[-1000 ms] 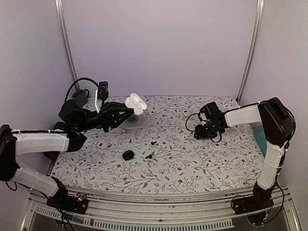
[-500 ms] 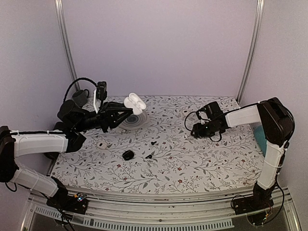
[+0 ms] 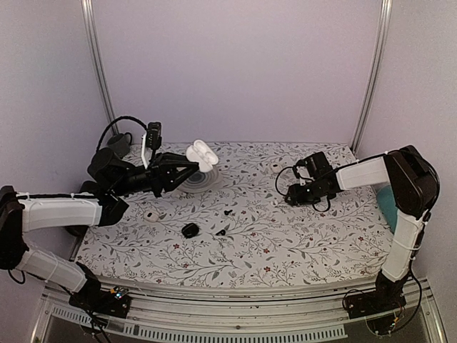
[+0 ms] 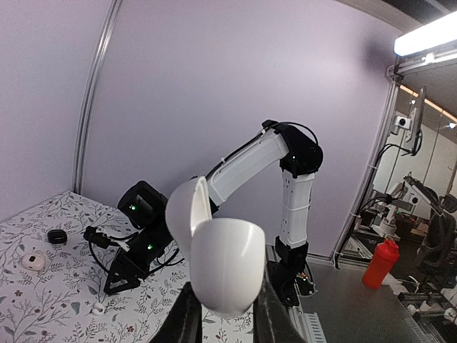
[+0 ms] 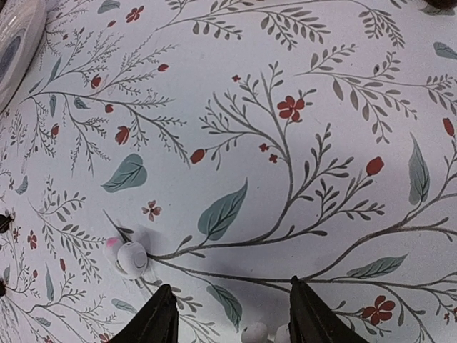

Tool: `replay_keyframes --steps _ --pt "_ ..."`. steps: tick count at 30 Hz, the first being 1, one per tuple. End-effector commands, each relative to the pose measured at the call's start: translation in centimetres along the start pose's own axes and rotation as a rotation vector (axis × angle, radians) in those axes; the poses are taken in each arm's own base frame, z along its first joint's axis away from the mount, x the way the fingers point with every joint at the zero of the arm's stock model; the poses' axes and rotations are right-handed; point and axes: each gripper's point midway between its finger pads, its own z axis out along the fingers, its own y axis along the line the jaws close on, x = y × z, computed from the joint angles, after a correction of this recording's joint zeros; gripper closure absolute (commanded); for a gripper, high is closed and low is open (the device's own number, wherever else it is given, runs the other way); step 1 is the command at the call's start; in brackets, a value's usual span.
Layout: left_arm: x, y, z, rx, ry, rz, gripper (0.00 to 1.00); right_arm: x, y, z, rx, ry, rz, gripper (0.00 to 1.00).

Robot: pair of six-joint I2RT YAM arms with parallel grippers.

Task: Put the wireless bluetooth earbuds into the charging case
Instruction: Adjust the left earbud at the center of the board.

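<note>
Earbuds [image 5: 132, 257]: we count two on the table [image 5: 343, 86] beneath our low right gripper [image 5: 234, 318], jaws spread, empty. One charging case [image 4: 225, 264], lid open, sits clamped in our raised left gripper [image 4: 227, 318].

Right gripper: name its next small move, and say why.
Probably lower the right gripper and close on the earbud lying between its open fingers, at the wrist view's bottom edge. It holds nothing, while the left gripper holds the charging case aloft, lid open.

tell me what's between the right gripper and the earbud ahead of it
Only bare floral cloth separates the earbud from the right gripper, in the right wrist view.
</note>
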Motion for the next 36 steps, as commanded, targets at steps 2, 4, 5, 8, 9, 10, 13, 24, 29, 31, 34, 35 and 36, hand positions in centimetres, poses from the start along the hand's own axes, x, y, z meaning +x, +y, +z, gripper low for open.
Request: replay_keyframes --steps 2,4,5,8,9,10,13,24,29,31,34,35,36 --pt "-0.9 0.4 -0.2 -0.013 -0.033 0.013 1.0 3.7 -0.7 -1.0 0.02 0.119 0.051 0.46" --pt "-0.9 0.4 -0.2 -0.014 -0.033 0.013 1.0 3.7 -0.6 -1.7 0.012 0.11 0.069 0.46" --pt "-0.9 0.3 -0.3 -0.014 -0.032 0.012 1.0 3.8 -0.4 -1.9 0.005 0.107 0.079 0.46" --pt "-0.9 0.2 -0.3 -0.014 -0.031 0.014 1.0 4.1 -0.2 -2.3 -0.007 0.11 0.11 0.46" --pt "-0.8 0.2 -0.3 -0.014 -0.031 0.015 1.0 4.2 -0.1 -2.4 -0.013 0.11 0.116 0.46" --pt "-0.8 0.2 -0.4 -0.013 -0.031 0.016 1.0 4.2 0.0 -2.6 -0.02 0.108 0.13 0.46" --pt "-0.8 0.0 -0.5 -0.007 -0.034 0.021 1.0 4.6 0.6 -2.8 -0.047 0.106 0.162 0.46" --pt "-0.8 -0.4 -0.8 -0.003 -0.036 0.039 1.0 3.6 0.8 -4.5 -0.01 0.061 0.219 0.45" --pt "-1.0 -0.5 -0.9 -0.008 -0.045 0.047 1.0 2.1 1.2 -5.4 0.038 0.038 0.161 0.45" --pt "-1.0 -0.6 -1.0 -0.009 -0.047 0.05 1.0 2.0 2.0 -5.7 0.045 0.04 0.13 0.45" --pt "-1.1 -0.6 -1.1 -0.011 -0.049 0.054 1.0 2.0 3.2 -6.1 0.042 0.044 0.117 0.46" --pt "-1.0 -0.6 -1.1 -0.012 -0.048 0.052 1.0 2.1 3.4 -6.2 0.044 0.047 0.119 0.48" --pt "-1.0 -0.6 -1.1 -0.011 -0.048 0.053 1.0 2.1 3.5 -6.2 0.048 0.048 0.127 0.51"
